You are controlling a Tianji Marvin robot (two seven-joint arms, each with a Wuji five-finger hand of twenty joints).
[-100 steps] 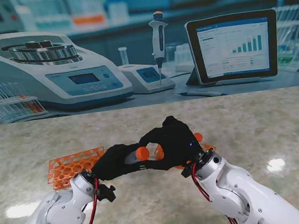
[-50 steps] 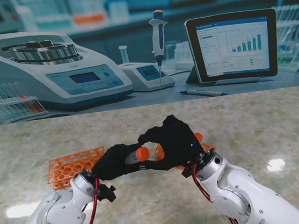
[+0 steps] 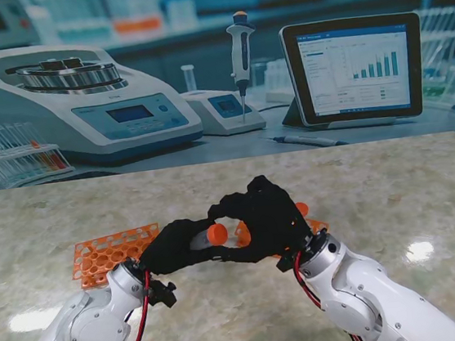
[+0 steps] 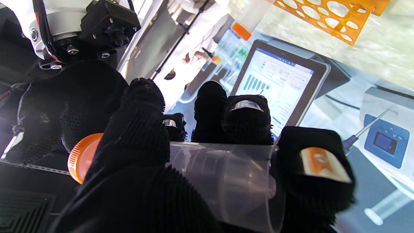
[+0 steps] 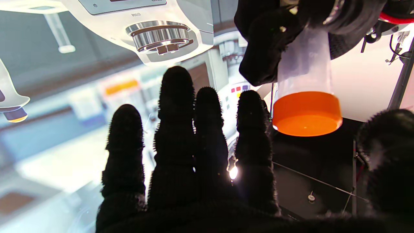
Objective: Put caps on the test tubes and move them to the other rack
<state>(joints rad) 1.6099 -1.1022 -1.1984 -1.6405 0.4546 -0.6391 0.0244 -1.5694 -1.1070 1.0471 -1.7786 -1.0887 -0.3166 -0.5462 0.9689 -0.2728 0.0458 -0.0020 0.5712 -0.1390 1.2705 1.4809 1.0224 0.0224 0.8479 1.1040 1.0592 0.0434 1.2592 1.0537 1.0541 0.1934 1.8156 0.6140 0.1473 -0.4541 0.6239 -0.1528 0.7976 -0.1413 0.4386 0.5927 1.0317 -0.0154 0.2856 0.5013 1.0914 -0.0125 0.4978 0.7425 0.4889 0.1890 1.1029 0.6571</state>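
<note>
My left hand [image 3: 174, 246] is shut on a clear test tube [image 4: 226, 174] that lies sideways, its orange cap [image 3: 216, 234] pointing to my right hand. My right hand [image 3: 261, 216] is open and curls over that cap. In the right wrist view the cap [image 5: 307, 113] sits between the straight fingers [image 5: 176, 129] and the thumb [image 5: 388, 145], with a gap on each side. An orange rack [image 3: 110, 254] lies on the table to the left of my left hand. A second orange rack [image 3: 318, 225] shows behind my right wrist, with an orange-capped tube [image 3: 301, 208] in it.
The marble table [image 3: 394, 192] ends at a backdrop picture of lab equipment: centrifuge [image 3: 80, 105], pipette [image 3: 240, 54] and tablet [image 3: 356, 69]. In the left wrist view the rack [image 4: 326, 16] and a capped tube [image 4: 245, 22] lie beyond the fingers.
My right hand and forearm have crept slightly to the right around the cap. The left hand holds the tube in the same place.
</note>
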